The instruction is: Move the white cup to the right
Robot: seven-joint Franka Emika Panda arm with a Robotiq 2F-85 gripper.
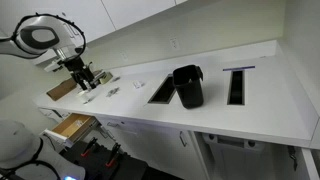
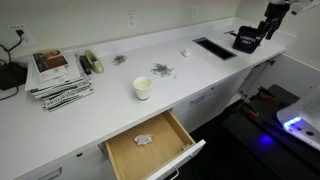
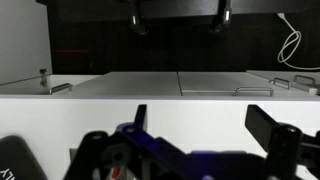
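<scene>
The white cup stands upright on the white counter, above the open drawer. I cannot pick the cup out in the exterior view that shows the arm at the left, and it is out of the wrist view. My gripper hangs partway along the counter, well away from the cup. It also shows in an exterior view. In the wrist view the gripper is open, with only counter edge and cabinet fronts between the fingers.
A stack of magazines lies near the cup. A wooden drawer is pulled open below it. Small scattered bits lie mid-counter. There is a rectangular cutout further along. A black bin stands between two cutouts.
</scene>
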